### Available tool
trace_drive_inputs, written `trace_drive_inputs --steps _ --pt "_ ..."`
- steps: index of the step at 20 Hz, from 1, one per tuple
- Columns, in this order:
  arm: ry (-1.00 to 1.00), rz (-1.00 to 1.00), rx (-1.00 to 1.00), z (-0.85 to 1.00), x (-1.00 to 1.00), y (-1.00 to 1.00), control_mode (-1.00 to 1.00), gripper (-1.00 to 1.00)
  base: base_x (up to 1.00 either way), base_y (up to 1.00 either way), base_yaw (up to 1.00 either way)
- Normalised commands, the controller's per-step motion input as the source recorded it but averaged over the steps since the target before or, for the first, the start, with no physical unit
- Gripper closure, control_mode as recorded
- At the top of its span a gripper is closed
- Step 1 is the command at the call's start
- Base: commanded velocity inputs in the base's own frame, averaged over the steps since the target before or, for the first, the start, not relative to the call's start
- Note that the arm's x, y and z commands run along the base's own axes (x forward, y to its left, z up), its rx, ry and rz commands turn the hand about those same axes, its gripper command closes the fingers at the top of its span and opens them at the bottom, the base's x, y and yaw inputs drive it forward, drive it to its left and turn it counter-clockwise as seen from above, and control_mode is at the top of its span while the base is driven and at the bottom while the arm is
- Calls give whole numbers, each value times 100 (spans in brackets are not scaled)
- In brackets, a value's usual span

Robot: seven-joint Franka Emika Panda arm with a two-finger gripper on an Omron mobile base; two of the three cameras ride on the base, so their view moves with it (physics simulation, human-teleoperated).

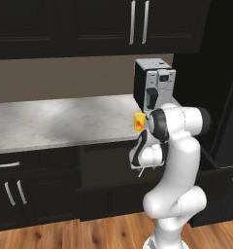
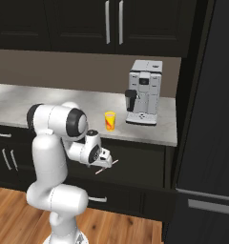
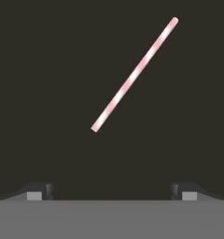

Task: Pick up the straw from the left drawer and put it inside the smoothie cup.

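Beneath the wide-open claw [image 3: 112,191], a striped pink-and-white straw [image 3: 134,74] on dark drawer floor [image 3: 48,84].

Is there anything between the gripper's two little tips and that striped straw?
Nothing: in the hand view, only bare dark drawer floor separates the open gripper from the straw, which lies slantwise ahead of it.

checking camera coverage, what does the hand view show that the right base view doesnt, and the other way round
Hand view alone: the pink-and-white banding along the straw, lying diagonally on a dark surface, and the gripper with its fingertips wide apart, nothing between them. Right base view alone: the smoothie cup upright on the counter beside the coffee machine, plus the arm's body. Both share the straw, which in the right base view is a thin pale stick at the hand.
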Motion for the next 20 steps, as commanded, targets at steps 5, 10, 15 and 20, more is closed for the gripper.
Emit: trace_drive_inputs --steps 5,10,15,20 --pt "0 -4 0 -23 31 0 -100 -100 0 0 0" --pt "0 -3 0 -21 32 0 -100 -100 0 0 0" --pt "0 -3 0 -21 28 0 -100 -100 0 0 0" --pt "0 -3 0 -26 23 -5 -100 -100 0 0 0"
